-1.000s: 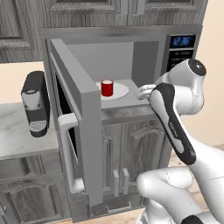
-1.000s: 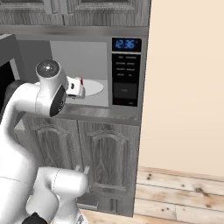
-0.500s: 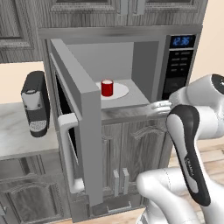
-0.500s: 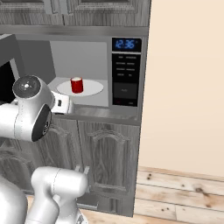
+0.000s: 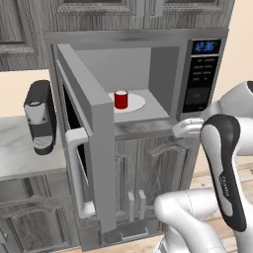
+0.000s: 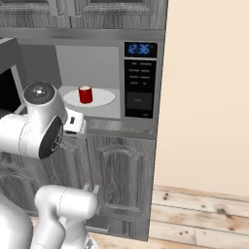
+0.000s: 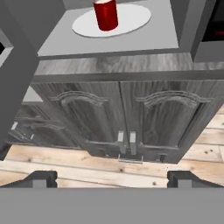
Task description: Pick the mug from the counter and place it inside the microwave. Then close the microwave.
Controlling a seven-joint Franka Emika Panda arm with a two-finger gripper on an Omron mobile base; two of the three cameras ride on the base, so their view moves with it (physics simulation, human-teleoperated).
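**A:** ok, left base view first. What's hard to see? The white two-finger gripper sits just in front of the microwave's lower right lip, but the arm's dark-banded forearm covers most of it, so I can't read the jaws from here. The small black coffee machine is in full view, left of the open door.

**B:** and the mug?

**A:** small red cylindrical mug, upright on the pale round turntable plate inside the big silver-grey microwave. Light grey marbled counter runs off to the left.

**B:** right base view?

**A:** the arm's big white joint blocks the near left side, and the door is cut off at the left edge. The mug is upright, left of centre on the plate, well apart from the gripper, which pokes out beside the joint, near the microwave's front ledge. The blue display reads 12:36.

**B:** hand view?

**A:** the two dark fingertips stand wide apart at the bottom with nothing between them. The mug's top is cropped by the frame. Below are grey wood-grain cabinet doors and plank floor.
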